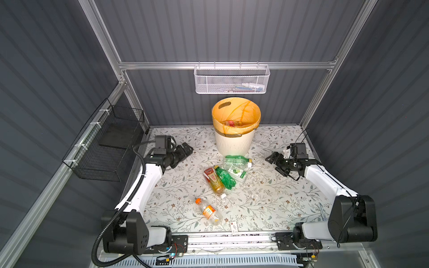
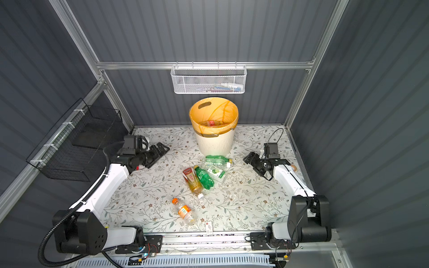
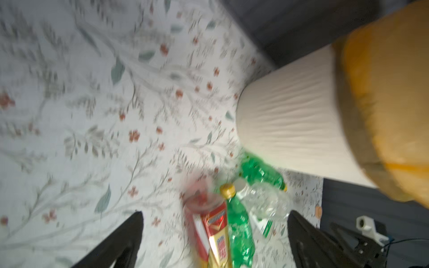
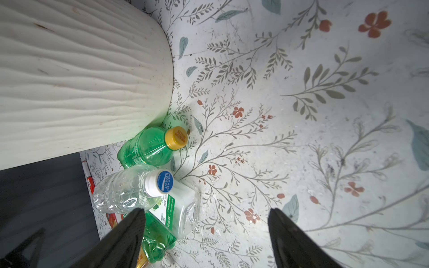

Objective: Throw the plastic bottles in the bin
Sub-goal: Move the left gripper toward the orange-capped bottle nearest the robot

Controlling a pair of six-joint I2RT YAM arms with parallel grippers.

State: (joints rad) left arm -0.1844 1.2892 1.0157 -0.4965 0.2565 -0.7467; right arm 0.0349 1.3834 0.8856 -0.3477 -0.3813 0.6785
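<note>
My left gripper [image 1: 185,149] and right gripper [image 1: 274,159] hung open and empty over the flowered tabletop [image 1: 267,197], bottles [image 1: 224,177] lying between them, the bin [image 1: 233,143] just beyond, grey walls [image 1: 232,34] around.

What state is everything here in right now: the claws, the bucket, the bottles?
Left gripper: open, empty.
Right gripper: open, empty.
Bin: upright, bag-lined, red-labelled bottle inside.
Orange-capped bottle: lying alone, capped.
Amber bottle: lying in the pile, capped.
Green bottle by bin: lying, capped.
Other green bottle: lying in the pile, capped.
Clear bottle: lying, crumpled, capped.
Green-labelled bottle: lying in the pile.
</note>
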